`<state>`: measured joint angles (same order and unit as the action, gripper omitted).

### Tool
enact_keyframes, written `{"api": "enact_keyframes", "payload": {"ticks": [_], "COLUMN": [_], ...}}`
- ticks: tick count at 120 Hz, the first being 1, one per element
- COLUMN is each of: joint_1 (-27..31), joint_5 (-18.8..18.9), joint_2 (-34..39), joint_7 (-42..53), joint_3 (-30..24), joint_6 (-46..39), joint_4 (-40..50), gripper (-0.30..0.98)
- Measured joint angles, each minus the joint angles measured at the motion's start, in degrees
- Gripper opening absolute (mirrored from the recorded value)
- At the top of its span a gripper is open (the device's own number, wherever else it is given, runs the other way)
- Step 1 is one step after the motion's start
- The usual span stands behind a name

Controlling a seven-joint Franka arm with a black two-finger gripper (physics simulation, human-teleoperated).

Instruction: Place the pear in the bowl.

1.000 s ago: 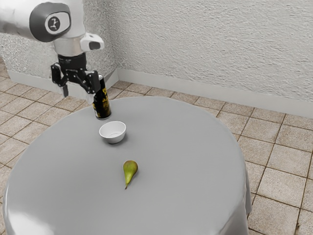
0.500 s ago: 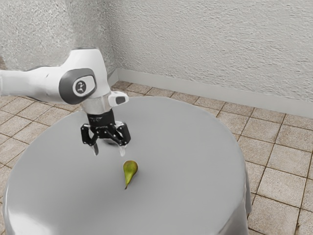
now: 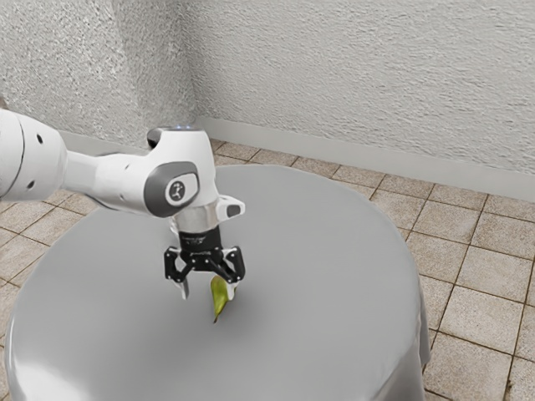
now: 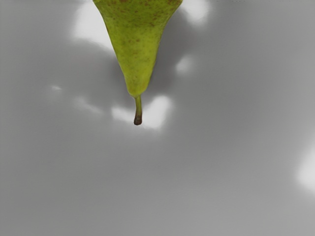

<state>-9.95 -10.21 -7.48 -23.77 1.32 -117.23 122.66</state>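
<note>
Low over the table, the black gripper points down with its two fingers spread wide. The green pear lies on the table at the gripper, nearer the finger on the exterior view's right, which overlaps its edge. In the wrist view the pear shows its narrow end and brown stem. The bowl is hidden behind the arm and hand in the exterior view.
A round table under a grey cloth carries the pear. The arm reaches in from the exterior view's left, over the table's far left part. A textured wall stands behind the tiled floor.
My hand has come from above the far side of the table, moving toward the exterior view's right and down to the pear. The arm now covers the bowl and the dark bottle. The pear has not visibly moved.
</note>
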Motion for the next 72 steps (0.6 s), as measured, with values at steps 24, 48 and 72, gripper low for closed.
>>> {"api": "enact_keyframes", "payload": {"ticks": [24,48,72], "joint_1": [0.65,1.63,2.32], "joint_5": [1.19,2.54,2.91], "joint_2": [-6.05,-10.06,-12.59], "joint_7": [-0.34,0.22,1.12], "joint_3": [0.07,0.11,0.17], "joint_6": [-1.24,-1.72,-1.9], "joint_4": [-5.18,-7.85,-10.45], "gripper": [0.69,0.69,0.69]}}
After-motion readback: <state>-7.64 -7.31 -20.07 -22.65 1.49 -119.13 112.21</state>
